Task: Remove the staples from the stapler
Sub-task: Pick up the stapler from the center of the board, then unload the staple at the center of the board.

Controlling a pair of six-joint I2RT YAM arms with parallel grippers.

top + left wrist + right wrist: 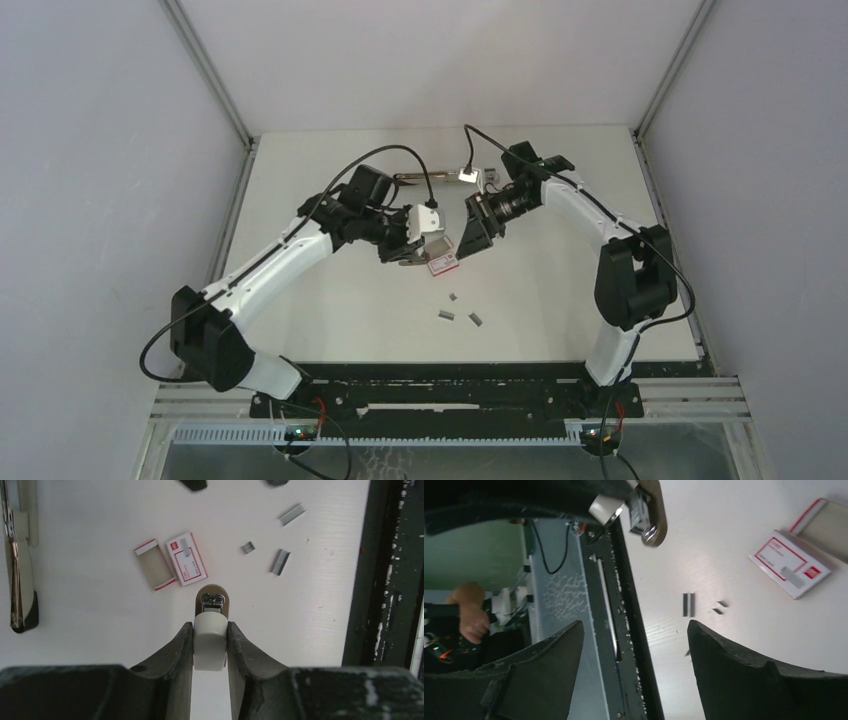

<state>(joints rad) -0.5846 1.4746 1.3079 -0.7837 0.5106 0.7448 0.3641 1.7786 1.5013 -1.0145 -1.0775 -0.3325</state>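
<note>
The left fingers (170,655) are clenched on the small white stapler (210,640). It has a bit of metal at its far end and a tan oval plate behind that, and it is held above the bench (330,310). The right fingers (744,675) are spread wide with nothing between them, and they hover just beside the left arm's load.

The staples (280,562) lie loose on the bench as three short grey strips. They sit near each other, on the near side of the red-and-white box (186,559). The box's tray (156,565) lies pulled out, touching its side. Another object (17,565), long and chrome with a dark tip, rests flat at the far side of the bench, well apart from the strips and clear of both sets of fingers.
</note>
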